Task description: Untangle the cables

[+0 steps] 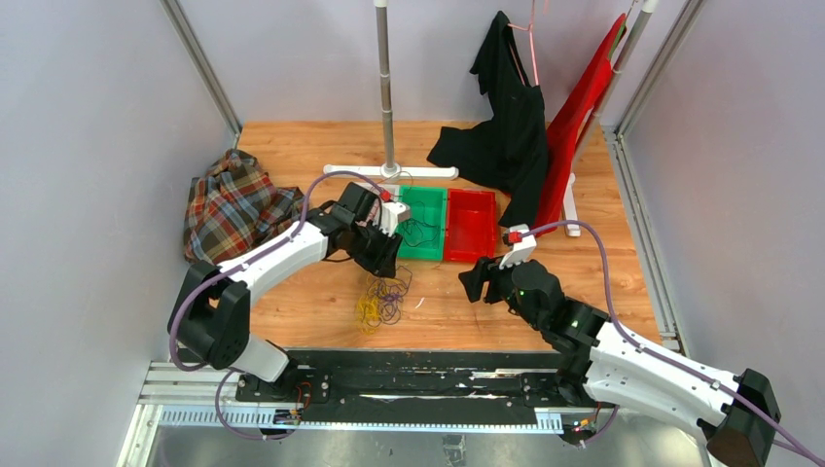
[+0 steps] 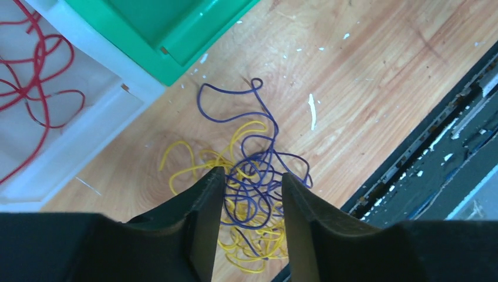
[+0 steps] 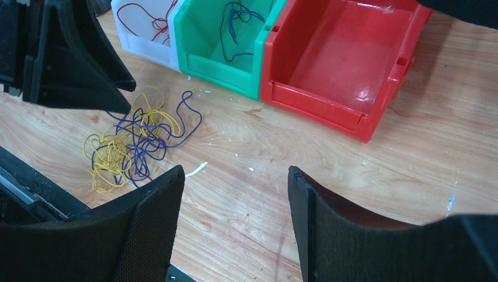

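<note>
A tangle of yellow and dark blue-purple cables (image 1: 382, 297) lies on the wooden table in front of the bins. My left gripper (image 2: 251, 176) hovers straight above the cables (image 2: 258, 188); its jaws are partly apart and grip nothing, and the strands show through the gap. The right wrist view shows the same cables (image 3: 132, 147) at its left. A red cable (image 2: 35, 76) rests in the white bin (image 2: 88, 117), and a blue one (image 3: 235, 23) in the green bin (image 3: 217, 64). My right gripper (image 3: 235, 170) is open over bare wood, right of the tangle.
A red bin (image 3: 317, 103) stands right of the green one. A plaid cloth (image 1: 233, 204) lies at the left. Black (image 1: 506, 126) and red (image 1: 584, 107) garments hang at the back right beside a stand pole (image 1: 386, 88). A black rail (image 1: 418, 370) runs along the near edge.
</note>
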Robot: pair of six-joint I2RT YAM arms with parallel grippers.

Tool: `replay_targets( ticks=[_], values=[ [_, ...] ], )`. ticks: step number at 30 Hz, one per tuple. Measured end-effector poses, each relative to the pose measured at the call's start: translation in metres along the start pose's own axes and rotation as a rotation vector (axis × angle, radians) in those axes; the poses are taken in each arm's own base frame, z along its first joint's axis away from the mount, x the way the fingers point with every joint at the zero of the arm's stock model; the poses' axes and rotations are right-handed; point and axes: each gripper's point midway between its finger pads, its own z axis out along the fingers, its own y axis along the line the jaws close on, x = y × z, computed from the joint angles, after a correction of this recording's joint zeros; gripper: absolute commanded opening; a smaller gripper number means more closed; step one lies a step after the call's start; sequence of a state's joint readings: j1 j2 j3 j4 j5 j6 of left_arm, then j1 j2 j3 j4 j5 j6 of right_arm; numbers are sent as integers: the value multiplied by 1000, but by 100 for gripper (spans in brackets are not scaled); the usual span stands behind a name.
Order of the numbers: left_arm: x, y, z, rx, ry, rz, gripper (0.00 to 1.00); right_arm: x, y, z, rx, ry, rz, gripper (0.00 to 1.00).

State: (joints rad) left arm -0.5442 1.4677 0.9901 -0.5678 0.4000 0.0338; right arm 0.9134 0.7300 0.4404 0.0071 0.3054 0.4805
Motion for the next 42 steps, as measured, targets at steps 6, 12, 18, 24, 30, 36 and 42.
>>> replay_targets(
  ticks=[6, 12, 18, 24, 30, 36, 42],
  values=[
    [-3, 5, 2, -4, -13, -30, 34, 0, 1, -1, -7, 1, 0, 64],
    [4, 3, 3, 2, 0, -55, 1, -4, 2, -4, -18, -13, 5, 63],
    [2, -8, -2, 55, -13, -58, 1, 3, 6, -7, -42, 26, -11, 61],
    [-21, -43, -29, 218, -21, -18, 1, 7, 25, -12, -118, 128, -28, 66],
    [-45, -81, -74, 366, -83, 71, 1, -20, 60, -16, -212, 137, -65, 70],
    [-76, -115, -131, 446, -183, 156, 1, -30, 108, -17, -323, 99, -172, 71],
    [-115, -141, -189, 451, -330, 257, 1, -43, 144, -9, -365, -27, -249, 71]
  ],
)
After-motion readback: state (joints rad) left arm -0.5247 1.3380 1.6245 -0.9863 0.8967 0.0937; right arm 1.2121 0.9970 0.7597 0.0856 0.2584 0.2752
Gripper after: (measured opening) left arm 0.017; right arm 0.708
